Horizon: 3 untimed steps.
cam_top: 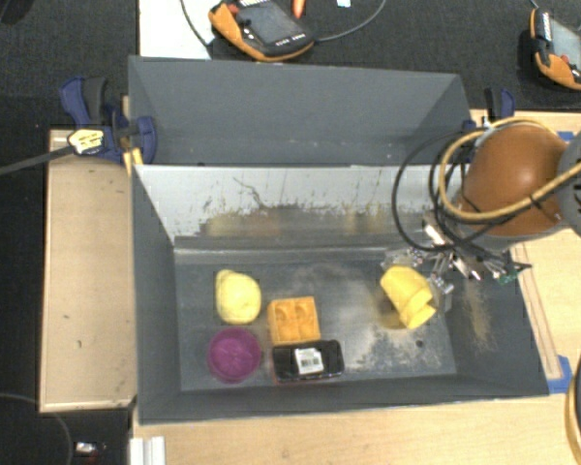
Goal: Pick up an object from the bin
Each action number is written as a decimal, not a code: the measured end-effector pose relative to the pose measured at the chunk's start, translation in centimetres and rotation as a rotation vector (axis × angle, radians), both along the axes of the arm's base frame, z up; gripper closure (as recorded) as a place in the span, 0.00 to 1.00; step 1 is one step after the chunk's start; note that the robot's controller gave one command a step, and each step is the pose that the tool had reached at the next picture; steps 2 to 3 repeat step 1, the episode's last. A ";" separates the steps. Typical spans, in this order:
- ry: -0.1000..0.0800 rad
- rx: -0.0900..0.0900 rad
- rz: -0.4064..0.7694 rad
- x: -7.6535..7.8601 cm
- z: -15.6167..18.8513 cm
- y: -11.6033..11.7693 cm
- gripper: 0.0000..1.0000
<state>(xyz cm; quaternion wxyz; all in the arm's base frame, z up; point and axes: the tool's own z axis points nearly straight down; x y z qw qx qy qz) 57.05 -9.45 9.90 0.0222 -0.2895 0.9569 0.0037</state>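
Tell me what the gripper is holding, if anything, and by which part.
Cannot be told. The gripper is at the upper right end of the yellow lump, right side of the bin; a hold is not clear.

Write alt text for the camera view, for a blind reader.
The claw hangs close over a yellow cylinder at the right of the grey bin. At the left lie a pale yellow lump, orange block, purple disc and black labelled box.

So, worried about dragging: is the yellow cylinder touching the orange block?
Apart: the camera view shows bare bin floor between the yellow cylinder and the orange block.
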 end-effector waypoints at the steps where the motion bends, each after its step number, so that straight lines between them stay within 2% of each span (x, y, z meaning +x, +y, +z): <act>1: 0.006 -0.001 -0.018 -0.7 8.3 -1.0 1.00; 3: 0.006 -0.001 -0.018 -0.7 8.3 -1.0 1.00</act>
